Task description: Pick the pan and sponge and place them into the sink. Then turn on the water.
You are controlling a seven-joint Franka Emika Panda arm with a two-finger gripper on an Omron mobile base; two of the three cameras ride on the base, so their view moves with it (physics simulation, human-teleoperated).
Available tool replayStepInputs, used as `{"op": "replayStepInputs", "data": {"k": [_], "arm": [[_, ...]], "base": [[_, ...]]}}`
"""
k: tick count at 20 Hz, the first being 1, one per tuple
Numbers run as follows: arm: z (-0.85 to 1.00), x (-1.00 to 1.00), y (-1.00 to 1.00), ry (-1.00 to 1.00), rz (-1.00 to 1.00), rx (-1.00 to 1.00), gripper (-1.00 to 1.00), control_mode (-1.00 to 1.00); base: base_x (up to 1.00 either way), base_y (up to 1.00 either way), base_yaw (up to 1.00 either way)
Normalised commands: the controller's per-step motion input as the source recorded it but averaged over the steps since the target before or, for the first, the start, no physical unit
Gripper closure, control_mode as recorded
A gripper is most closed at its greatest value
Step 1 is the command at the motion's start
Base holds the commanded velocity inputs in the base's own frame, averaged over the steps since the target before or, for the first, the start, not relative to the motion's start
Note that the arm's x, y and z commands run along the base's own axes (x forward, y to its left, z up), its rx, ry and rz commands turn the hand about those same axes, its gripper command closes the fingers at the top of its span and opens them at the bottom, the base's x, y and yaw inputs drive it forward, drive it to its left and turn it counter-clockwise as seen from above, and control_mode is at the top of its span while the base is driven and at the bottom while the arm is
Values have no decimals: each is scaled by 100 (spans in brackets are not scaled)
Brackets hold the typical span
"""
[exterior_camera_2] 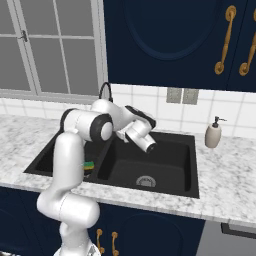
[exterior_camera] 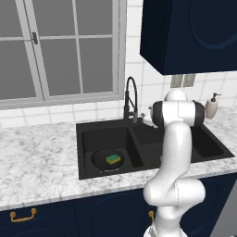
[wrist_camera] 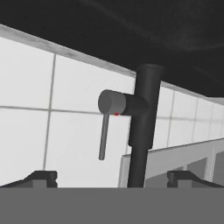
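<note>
the pan [exterior_camera: 105, 159] lies flat on the floor of the sink's left basin, and the sponge [exterior_camera: 113, 159] sits inside it, green side up, a little toward the pan's right rim. in the right base view a sliver of the sponge [exterior_camera_2: 88, 164] peeks out from behind the white arm, low in that same basin. the sink [exterior_camera: 88, 152] is sunk into the marble table [exterior_camera: 37, 162], its back edge running below the window [exterior_camera: 55, 51] and the tiled wall. the right basin holds nothing but its round metal drain [exterior_camera_2: 145, 181].

the faucet [exterior_camera: 131, 99] rises from the sink's back edge, near the divider between the two basins, its black neck arching over. in the hand view the faucet [wrist_camera: 142, 127] stands upright as a dark post, with a grey lever [wrist_camera: 105, 131] hanging down from a round knob on its side, set against the white tiles.

the gripper [wrist_camera: 111, 177] faces that post from close by, raised above the right basin and not touching it; the jaws stand wide apart with nothing between them, one fingertip at each lower corner of the hand view. in the right base view the gripper [exterior_camera_2: 149, 145] hangs over the back part of the right basin.

a beige soap bottle [exterior_camera_2: 213, 133] stands on the table at the sink's right back corner.
</note>
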Motion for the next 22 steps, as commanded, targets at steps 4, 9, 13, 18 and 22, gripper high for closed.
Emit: {"op": "replayStepInputs", "data": {"k": [4, 9, 13, 18, 22], "arm": [[0, 20, 26, 0, 0, 2, -100, -100], [0, 22, 2, 0, 0, 6, -100, -100], [0, 31, 2, 2, 0, 9, -100, -100], [-2, 30, 10, 3, -1, 3, -100, -100], [-4, 19, 18, 0, -2, 0, -100, -100]], "base": [[0, 0, 0], [0, 0, 0], [0, 0, 0], [0, 0, 0], [0, 0, 0]]}}
